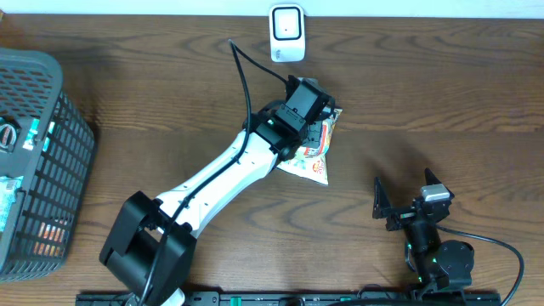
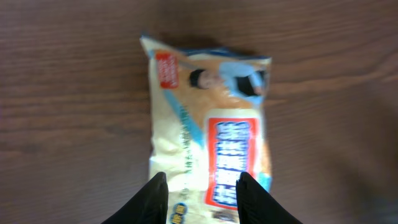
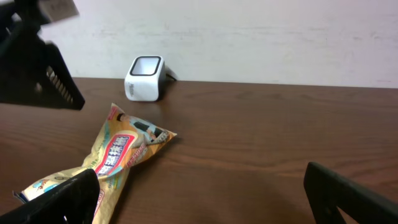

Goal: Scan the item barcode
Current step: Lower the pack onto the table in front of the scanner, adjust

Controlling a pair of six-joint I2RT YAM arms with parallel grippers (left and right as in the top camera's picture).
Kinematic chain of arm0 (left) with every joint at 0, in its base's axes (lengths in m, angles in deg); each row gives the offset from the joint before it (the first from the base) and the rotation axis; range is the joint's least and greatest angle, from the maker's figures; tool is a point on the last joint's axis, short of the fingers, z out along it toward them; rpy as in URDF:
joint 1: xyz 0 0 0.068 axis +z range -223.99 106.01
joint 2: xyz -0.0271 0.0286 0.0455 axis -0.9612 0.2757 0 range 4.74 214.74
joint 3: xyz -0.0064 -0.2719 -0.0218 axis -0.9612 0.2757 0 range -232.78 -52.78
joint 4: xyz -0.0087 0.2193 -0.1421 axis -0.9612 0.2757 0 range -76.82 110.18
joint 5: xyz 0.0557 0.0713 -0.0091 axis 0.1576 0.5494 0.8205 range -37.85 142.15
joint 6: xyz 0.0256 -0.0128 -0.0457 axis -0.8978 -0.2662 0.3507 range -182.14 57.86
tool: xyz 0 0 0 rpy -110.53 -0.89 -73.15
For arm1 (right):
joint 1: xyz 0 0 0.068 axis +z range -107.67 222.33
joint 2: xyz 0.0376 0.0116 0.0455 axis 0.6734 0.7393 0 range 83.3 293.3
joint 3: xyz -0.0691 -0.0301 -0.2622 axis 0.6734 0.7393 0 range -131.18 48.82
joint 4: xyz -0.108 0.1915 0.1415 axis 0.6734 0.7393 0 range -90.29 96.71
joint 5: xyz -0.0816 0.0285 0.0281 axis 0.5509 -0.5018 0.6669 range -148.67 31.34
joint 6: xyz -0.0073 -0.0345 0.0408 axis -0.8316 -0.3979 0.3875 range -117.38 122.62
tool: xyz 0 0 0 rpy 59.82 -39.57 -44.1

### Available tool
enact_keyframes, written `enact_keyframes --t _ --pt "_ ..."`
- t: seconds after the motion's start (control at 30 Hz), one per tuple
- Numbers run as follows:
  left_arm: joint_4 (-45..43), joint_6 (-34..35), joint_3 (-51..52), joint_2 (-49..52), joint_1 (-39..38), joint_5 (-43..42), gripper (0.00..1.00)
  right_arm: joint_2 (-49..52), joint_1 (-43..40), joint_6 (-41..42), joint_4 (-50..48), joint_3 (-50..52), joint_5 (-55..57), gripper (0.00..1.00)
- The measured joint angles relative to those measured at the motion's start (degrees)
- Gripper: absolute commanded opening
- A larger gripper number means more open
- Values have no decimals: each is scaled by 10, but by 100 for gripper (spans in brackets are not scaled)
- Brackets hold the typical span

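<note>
The item, a yellow snack packet point(image 1: 313, 163) with a red label, lies on the table near the middle. It also shows in the left wrist view, packet point(image 2: 208, 112), and in the right wrist view, packet point(image 3: 121, 152), where its middle looks pinched. No barcode shows on it. My left gripper point(image 1: 314, 119) hovers just over the packet, and in its own view the left gripper point(image 2: 202, 177) has its fingers apart, with nothing pinched between them. The white scanner point(image 1: 287, 34) stands at the back edge, also seen as the scanner point(image 3: 146, 78). My right gripper point(image 1: 408, 200) rests wide open at the front right, empty point(image 3: 199, 186).
A dark plastic basket point(image 1: 64, 110) holding several packaged goods stands at the left edge. A black cable point(image 1: 246, 76) runs along the left arm. Bare wood lies between the packet and the right gripper.
</note>
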Motion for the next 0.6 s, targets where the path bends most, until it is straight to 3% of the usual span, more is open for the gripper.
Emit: enact_keyframes --t 0.23,0.53,0.6 --pt "8 25 10 43 -6 -67 36 0 0 0 0 0 0 99" --pt "47 33 13 114 -15 -83 36 0 0 0 0 0 0 99" --pt "62 33 12 113 -14 -83 30 0 0 0 0 0 0 99"
